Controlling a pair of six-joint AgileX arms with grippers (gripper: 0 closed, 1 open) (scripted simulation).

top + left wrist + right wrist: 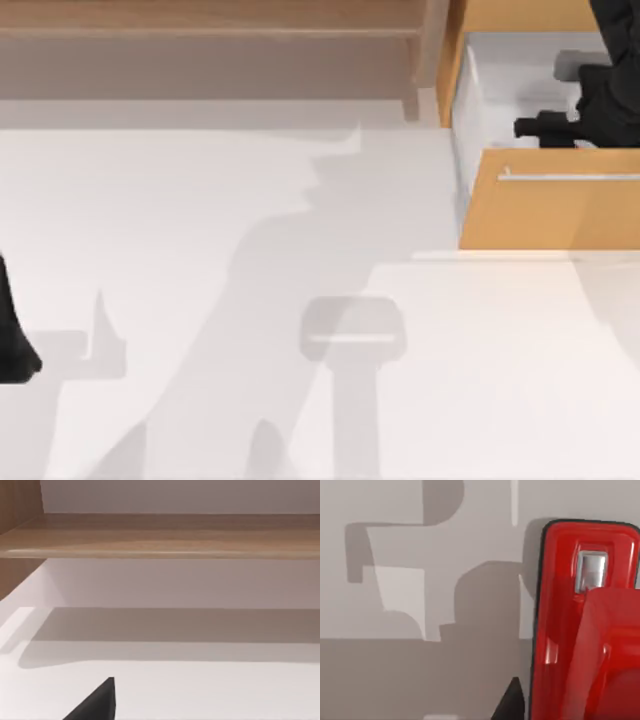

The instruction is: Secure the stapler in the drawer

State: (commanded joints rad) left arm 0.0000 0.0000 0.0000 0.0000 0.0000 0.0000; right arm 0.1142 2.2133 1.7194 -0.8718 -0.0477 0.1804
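Right gripper (540,127): over the open drawer (545,210), at the table's right. Cannot tell if open or closed.
Stapler (585,625): red, right up close in the right wrist view, over a white floor, likely the drawer's inside. Held or lying loose: cannot tell.
Long side: runs straight away from the wrist.
Left arm (12,330): parked at the left edge, far from the drawer.
Nearer arm: right.
Next, likely: let go, pull out, push the drawer shut.
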